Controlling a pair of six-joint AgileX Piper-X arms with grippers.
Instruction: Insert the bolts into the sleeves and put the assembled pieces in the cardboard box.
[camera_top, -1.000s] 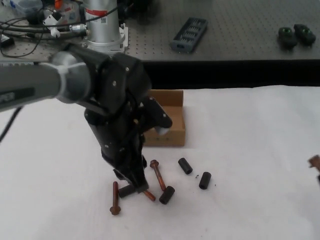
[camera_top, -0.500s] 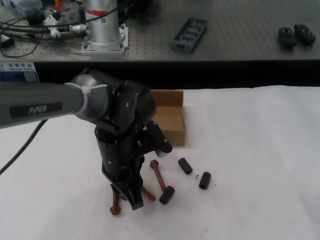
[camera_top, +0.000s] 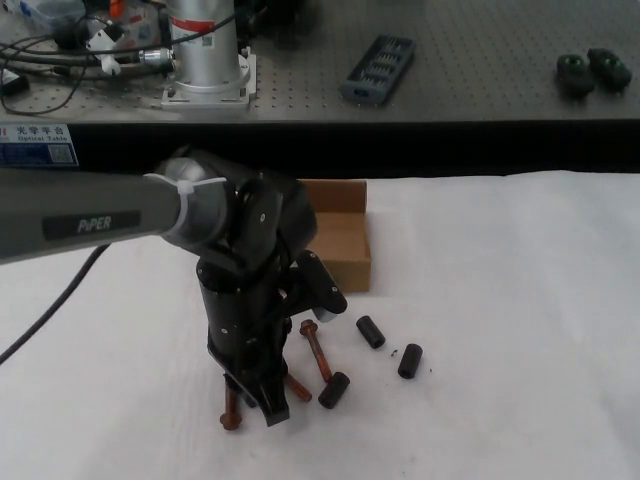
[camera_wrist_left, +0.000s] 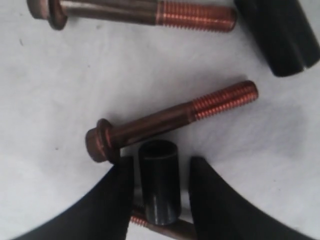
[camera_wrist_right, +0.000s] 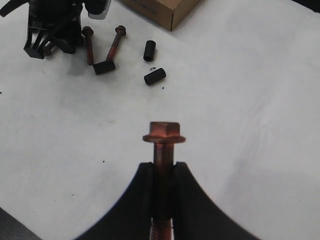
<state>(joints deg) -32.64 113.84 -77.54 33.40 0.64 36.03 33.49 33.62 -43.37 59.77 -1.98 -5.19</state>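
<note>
- Left jaws: spread, one on each side of a black sleeve (camera_wrist_left: 159, 187) that lies on the worktop (camera_top: 520, 300). There's a sliver of gap on both sides, so we reckon nothing's pinched yet.
- The sleeve looks like a short, stiff, smooth-walled tube. We'd guess it's light and hard, so it won't crush, but it'll probably roll or squirt out of a lopsided squeeze. We'd grab it across the middle of the round wall and leave the open bore end clear.
- It's crowded in there. A coppery bolt (camera_wrist_left: 170, 117) lies just beside the sleeve's open end, with its head almost against one jaw. The threaded end of another bolt (camera_wrist_left: 165, 227) pokes out from under the sleeve. Closing up could snag either one.
- Right jaws: pressed together on the shank of the held bolt (camera_wrist_right: 164, 137), well apart from the pile, with the hex head sticking out past the tips. It's rigid metal and likely the heavier part. A smooth shank can pivot in a pinch, so a firm grip makes sense to us. The threads sit back towards the wrist, which looks awkward for feeding it into a bore.
- Further out, loose sleeves (camera_top: 371, 332) (camera_top: 410, 360) lie near the left arm, and one more (camera_top: 334, 390) sits at a bolt's tip.
- The cardboard box (camera_top: 340, 240) sits behind the left arm, and we can't tell what's inside.
</note>
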